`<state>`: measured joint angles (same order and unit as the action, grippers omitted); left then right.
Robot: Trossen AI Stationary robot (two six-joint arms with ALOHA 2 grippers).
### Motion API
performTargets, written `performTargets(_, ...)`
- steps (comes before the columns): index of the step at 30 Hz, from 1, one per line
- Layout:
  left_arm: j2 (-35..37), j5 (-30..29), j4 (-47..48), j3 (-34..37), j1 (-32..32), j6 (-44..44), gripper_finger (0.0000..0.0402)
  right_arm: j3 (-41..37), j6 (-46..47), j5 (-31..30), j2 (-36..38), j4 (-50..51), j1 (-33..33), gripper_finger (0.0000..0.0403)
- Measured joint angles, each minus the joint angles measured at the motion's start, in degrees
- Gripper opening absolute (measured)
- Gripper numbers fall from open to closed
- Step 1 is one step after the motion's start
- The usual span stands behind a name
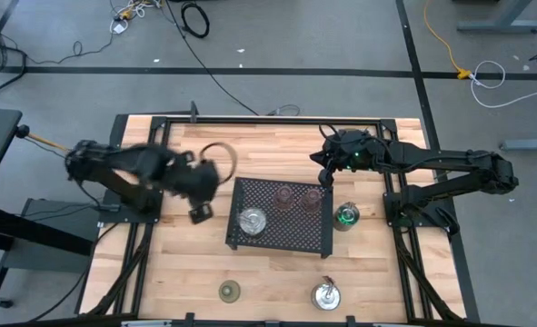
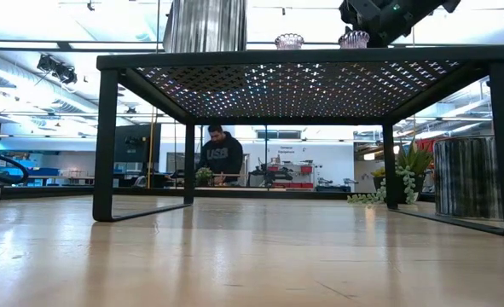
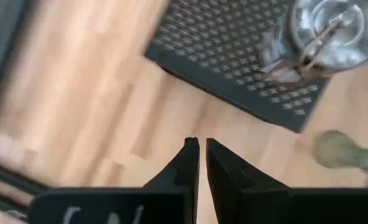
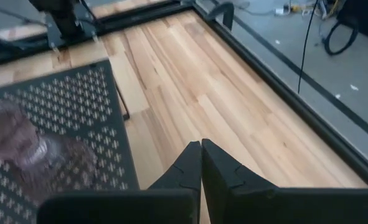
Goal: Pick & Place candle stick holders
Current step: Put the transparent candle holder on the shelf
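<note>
A shiny silver holder [image 1: 252, 220] and two translucent pink holders [image 1: 284, 197] [image 1: 312, 198] stand on the black perforated tray [image 1: 277, 238]. An olive-green holder [image 1: 229, 292] and a second silver holder [image 1: 325, 295] stand on the table near its front edge. My left gripper [image 1: 200, 213] is shut and empty, just left of the tray; its wrist view shows the silver holder [image 3: 327, 31] and the olive-green one [image 3: 342, 152]. My right gripper [image 1: 324, 177] is shut and empty above the tray's far right corner, beside the pink holders [image 4: 9, 134].
A shiny holder with a green glint stands on the table right of the tray. The tray stands on legs [image 2: 107, 145] above the table. Bare wood lies left of the tray and along the far edge. A person [image 2: 222, 153] is in the room behind.
</note>
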<state>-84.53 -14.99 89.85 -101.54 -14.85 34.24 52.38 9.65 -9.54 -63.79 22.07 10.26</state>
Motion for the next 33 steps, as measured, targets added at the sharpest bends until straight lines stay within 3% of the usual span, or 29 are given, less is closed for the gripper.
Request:
performTargets(2,3.4,-4.7,-0.7,2.8,-5.8,2.0,0.0032,0.0,0.5,0.1,0.0,1.0,0.0,0.0013)
performTargets(5,8.4,-6.5,-4.0,8.4,-15.8,7.8,0.0032,0.0,1.1,1.3,0.1,1.2,0.0,0.0013)
performTargets(10,15.5,-17.3,-4.9,23.9,-32.5,27.6,0.0032,0.0,1.9,2.0,2.7,-1.1,0.0,0.0013)
performTargets(13,17.7,-23.3,-17.4,36.4,-41.4,32.5,0.0032,0.0,2.1,1.5,5.2,-3.5,0.0,0.0013)
performTargets(16,17.5,-27.0,-34.3,48.2,-47.6,29.6,0.0032,0.0,3.1,1.5,7.4,-4.7,0.0,0.0013)
performTargets(22,13.9,-36.4,-72.5,65.6,-52.7,26.6,0.0032,0.0,7.0,1.4,9.9,-5.0,0.0,0.0013)
performTargets(25,10.0,-37.0,-87.7,70.7,-52.9,22.0,0.0032,0.0,8.8,1.5,9.9,-4.3,0.0,0.0013)
performTargets(33,-4.2,-33.7,-109.5,71.6,-52.9,16.3,0.0032,0.0,9.9,1.4,9.6,-3.9,0.0,0.0013)
